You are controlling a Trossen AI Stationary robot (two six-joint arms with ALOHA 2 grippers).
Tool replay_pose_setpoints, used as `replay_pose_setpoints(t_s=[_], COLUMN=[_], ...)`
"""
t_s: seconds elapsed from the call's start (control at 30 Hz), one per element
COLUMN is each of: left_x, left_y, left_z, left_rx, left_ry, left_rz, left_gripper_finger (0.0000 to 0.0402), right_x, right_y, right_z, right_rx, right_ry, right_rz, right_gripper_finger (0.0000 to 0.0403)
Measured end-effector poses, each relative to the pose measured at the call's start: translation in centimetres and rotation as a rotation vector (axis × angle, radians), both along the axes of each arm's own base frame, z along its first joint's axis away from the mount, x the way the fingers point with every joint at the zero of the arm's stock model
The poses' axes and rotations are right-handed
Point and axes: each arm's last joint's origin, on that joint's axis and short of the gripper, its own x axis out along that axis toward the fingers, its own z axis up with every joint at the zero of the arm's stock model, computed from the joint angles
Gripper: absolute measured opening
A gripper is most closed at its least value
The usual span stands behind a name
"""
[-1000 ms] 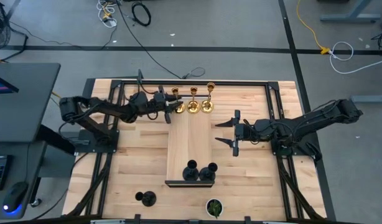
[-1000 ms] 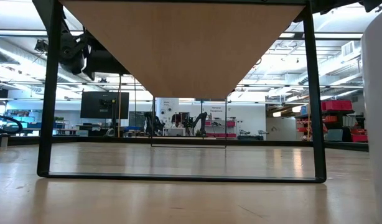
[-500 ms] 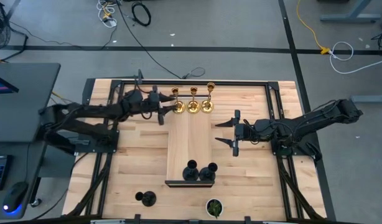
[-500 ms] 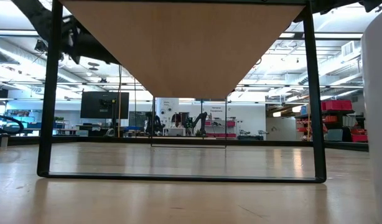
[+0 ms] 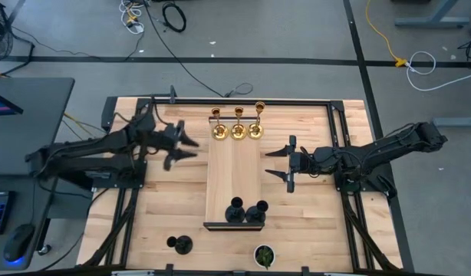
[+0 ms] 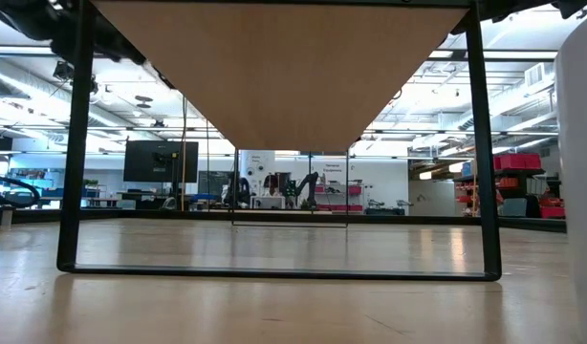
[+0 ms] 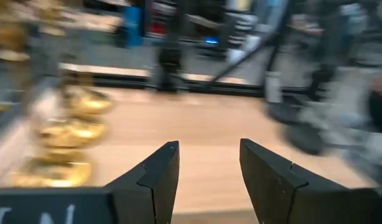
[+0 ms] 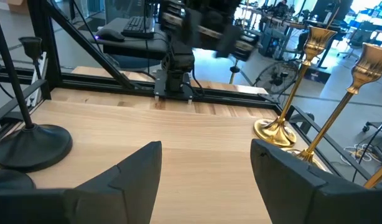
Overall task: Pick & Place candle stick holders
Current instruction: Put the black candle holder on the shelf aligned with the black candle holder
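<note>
Three gold candle stick holders (image 5: 238, 130) stand upright on their round bases in a row at the table's far edge. Two black holders (image 5: 246, 211) stand at the near end of a light wooden board (image 5: 234, 169). A third black holder (image 5: 182, 244) stands on the table near the front edge. My left gripper (image 5: 191, 147) is open and empty, left of the gold row, whose blurred bases show in its wrist view (image 7: 66, 134). My right gripper (image 5: 268, 163) is open and empty, just right of the board.
A round white pot with a green plant (image 5: 264, 255) stands at the front edge. A black metal frame (image 5: 220, 100) runs round the table. The board rests on a black frame (image 6: 274, 273). Bare tabletop lies on both sides of the board.
My left gripper has drawn back from the leftmost gold holder, toward the table's left and a little toward the near edge, turning as the arm swings away. The three gold holders stand where they were. My right arm has kept still.
</note>
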Motion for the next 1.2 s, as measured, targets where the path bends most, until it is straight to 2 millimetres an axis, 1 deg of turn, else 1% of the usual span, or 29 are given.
replay_pose_setpoints(t_s=[0.2,0.43,0.5,0.77,0.93,1.07,1.2], left_x=[-1.2,-1.2,-1.3,-2.2,-3.2,-4.1,-5.1], left_y=[-2.5,-5.9,-6.9,-11.0,-13.1,-14.4,-15.4], left_z=[0.1,-0.1,-0.2,-0.6,-0.7,-1.5,-2.9], left_rx=[-0.129,-0.208,-0.224,-0.217,-0.167,-0.186,-0.206], left_ry=[0.055,0.133,0.153,0.226,0.234,0.276,0.323], left_rz=[-0.234,-0.440,-0.476,-0.512,-0.507,-0.480,-0.437], left_gripper_finger=[0.0172,0.0172,0.0172,0.0172,0.0172,0.0172,0.0172], right_x=[0.0,0.0,0.0,-0.1,-0.1,-0.1,-0.1], right_y=[0.0,0.0,0.0,0.0,0.0,0.0,0.0], right_z=[0.0,0.0,0.0,-0.3,-0.3,-0.4,-0.5], right_rx=[0.018,0.056,0.067,0.069,0.137,0.138,0.135], right_ry=[-0.002,-0.005,-0.005,0.025,0.020,0.033,0.042], right_rz=[-0.003,-0.010,-0.012,-0.005,-0.018,-0.021,-0.021], right_gripper_finger=[0.0245,0.0245,0.0245,0.0245,0.0245,0.0245,0.0245])
